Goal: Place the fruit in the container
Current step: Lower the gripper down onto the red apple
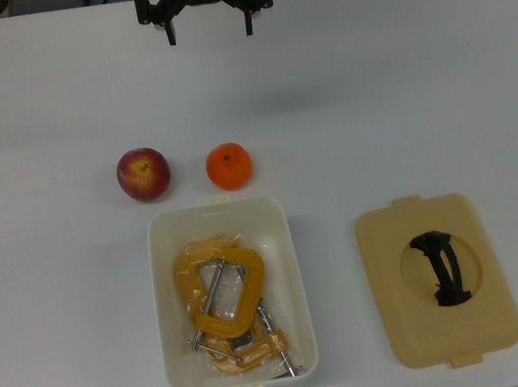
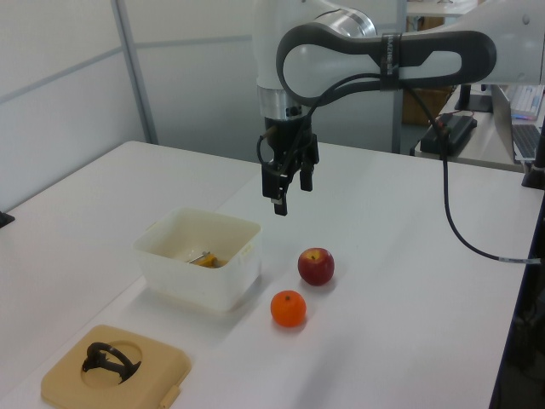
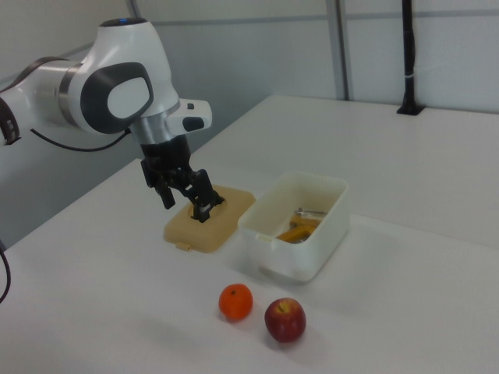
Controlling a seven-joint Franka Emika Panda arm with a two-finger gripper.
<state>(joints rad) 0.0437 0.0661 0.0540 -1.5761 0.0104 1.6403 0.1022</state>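
White surface: the released, empty gripper (image 1: 210, 28) risks seizing the round orange fruit (image 1: 229, 166) beside the dark-red apple (image 1: 144, 174), or dropping either onto yellow clamps (image 1: 223, 298) crowding the white plastic tub (image 1: 285, 247).

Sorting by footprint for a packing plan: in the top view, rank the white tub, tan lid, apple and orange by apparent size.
1. Deep white rectangular plastic tub
2. Flat tan lid with black handle, nearly as large
3. Round dark-red apple
4. Round orange fruit, only slightly smaller
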